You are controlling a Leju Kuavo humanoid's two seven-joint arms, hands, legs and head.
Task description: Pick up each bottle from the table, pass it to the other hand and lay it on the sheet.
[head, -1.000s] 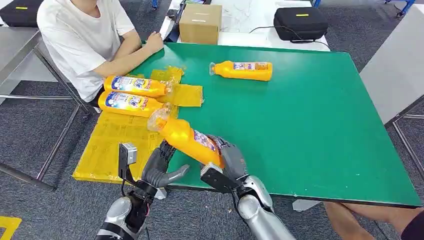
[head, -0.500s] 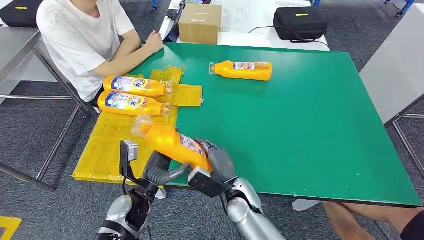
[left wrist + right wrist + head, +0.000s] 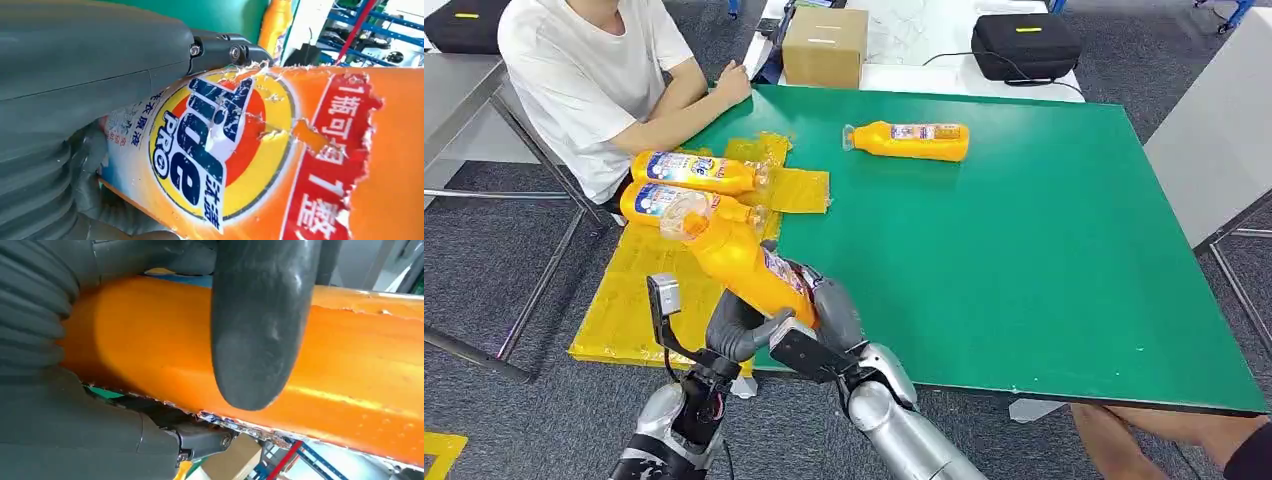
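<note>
An orange bottle [image 3: 739,265] with a clear cap is tilted above the table's near left corner, cap toward the yellow sheet [image 3: 649,290]. My right hand [image 3: 829,315] grips its base; a dark finger [image 3: 255,330] lies across the orange body [image 3: 375,370]. My left hand [image 3: 736,328] is open beside the bottle, just left of the right hand, and the torn label [image 3: 225,150] presses against its grey cover [image 3: 90,65]. Two more orange bottles [image 3: 692,170] [image 3: 679,203] lie on the sheet. Another orange bottle [image 3: 911,140] lies on the green table [image 3: 1024,250] at the back.
A person in a white shirt [image 3: 594,70] sits at the table's far left corner, one arm resting on the edge. A cardboard box [image 3: 824,45] and a black case [image 3: 1024,45] stand behind the table. Another person's knee [image 3: 1124,430] is at the lower right.
My right hand has carried the bottle left and tipped it more upright, over the sheet's edge. My left hand has moved in from below and is still open beside the bottle.
</note>
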